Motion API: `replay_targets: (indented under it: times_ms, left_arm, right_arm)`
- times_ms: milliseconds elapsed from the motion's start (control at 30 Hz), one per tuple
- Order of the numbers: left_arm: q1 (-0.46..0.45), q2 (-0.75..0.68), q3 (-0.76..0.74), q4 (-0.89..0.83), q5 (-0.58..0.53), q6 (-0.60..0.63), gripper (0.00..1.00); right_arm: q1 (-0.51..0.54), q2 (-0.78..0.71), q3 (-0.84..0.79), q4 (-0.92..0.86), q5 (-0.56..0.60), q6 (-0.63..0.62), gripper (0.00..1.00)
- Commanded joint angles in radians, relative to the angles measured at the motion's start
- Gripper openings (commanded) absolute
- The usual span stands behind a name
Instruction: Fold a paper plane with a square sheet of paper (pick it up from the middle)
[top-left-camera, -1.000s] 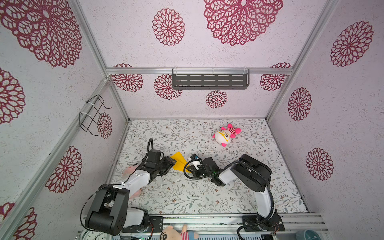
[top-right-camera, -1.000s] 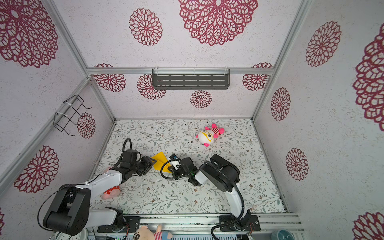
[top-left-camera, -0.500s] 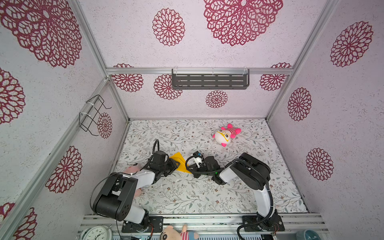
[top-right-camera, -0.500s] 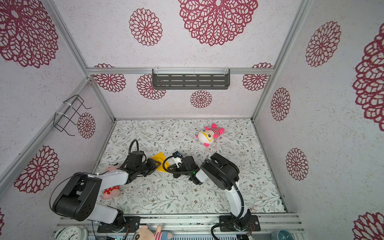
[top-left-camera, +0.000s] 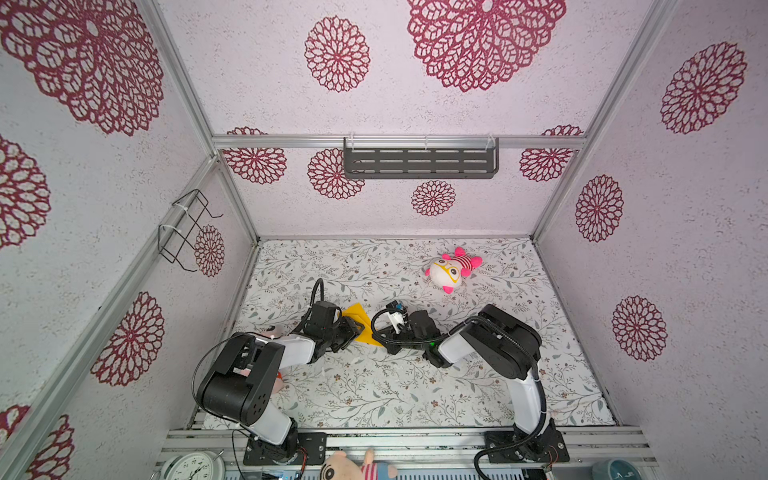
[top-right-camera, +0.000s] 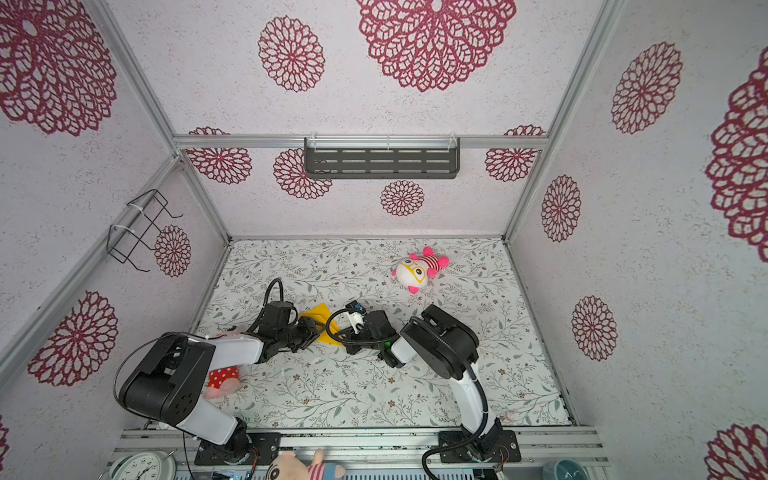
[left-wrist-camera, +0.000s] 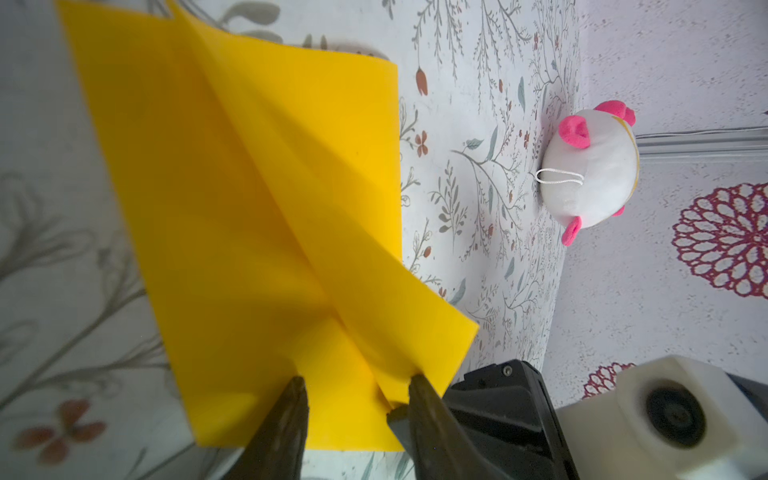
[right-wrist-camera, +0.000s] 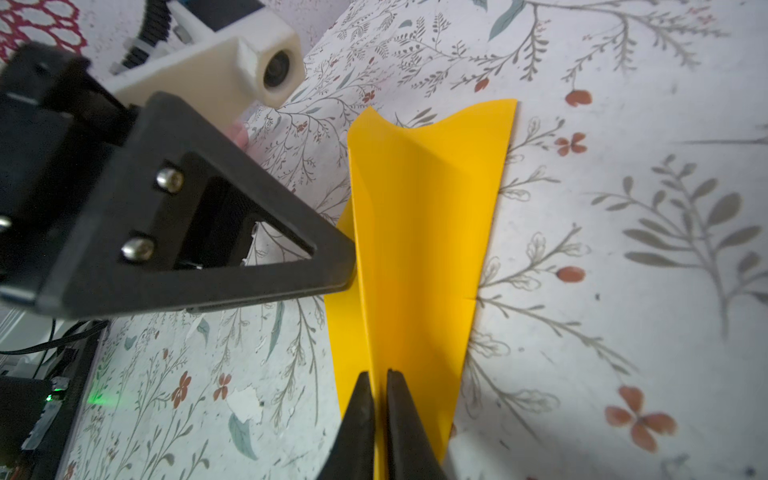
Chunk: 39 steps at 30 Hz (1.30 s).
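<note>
The one folded paper (top-left-camera: 359, 316) lies left of centre, between two grippers. The right gripper (right-wrist-camera: 376, 376) is clamped on its crease; the left gripper (left-wrist-camera: 357, 380) straddles its edge, jaws apart. Two toys: a pink plush (top-left-camera: 451, 270) far right, a spotted plush (top-right-camera: 222, 378) under the left arm (top-right-camera: 232, 347).

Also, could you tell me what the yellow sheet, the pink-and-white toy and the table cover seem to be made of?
The yellow sheet looks like thin matt paper: it holds sharp creases and lifts in flaps. The toy looks like soft stuffed plush: rounded body, fuzzy pink limbs. The table cover is a printed floral sheet, cloth or vinyl; I cannot tell which.
</note>
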Motion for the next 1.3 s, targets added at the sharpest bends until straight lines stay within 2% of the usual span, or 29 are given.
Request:
replay_targets:
  times_ms: [0, 200, 433, 567, 867, 1267]
  left_arm:
    - [-0.003, 0.023, 0.032, -0.041, -0.005, 0.006, 0.47]
    - [-0.007, 0.074, 0.077, -0.152, -0.021, 0.004, 0.50]
    - [-0.009, 0.136, 0.127, -0.289, -0.059, 0.016, 0.49]
    - [-0.017, 0.173, 0.171, -0.386, -0.090, 0.035, 0.49]
    - [-0.041, 0.231, 0.229, -0.527, -0.161, 0.093, 0.52]
    - [-0.071, 0.296, 0.272, -0.590, -0.198, 0.133, 0.55]
  right_arm:
    - [-0.006, 0.012, 0.021, -0.007, -0.015, 0.011, 0.13]
    - [-0.014, 0.015, 0.015, 0.013, -0.017, 0.040, 0.20]
    - [-0.032, 0.000, 0.029, -0.050, -0.044, 0.076, 0.23]
    - [-0.041, -0.007, 0.038, -0.079, -0.080, 0.099, 0.23]
    - [-0.057, -0.043, 0.039, -0.135, -0.083, 0.125, 0.23]
    - [-0.077, -0.065, 0.064, -0.223, -0.107, 0.173, 0.21]
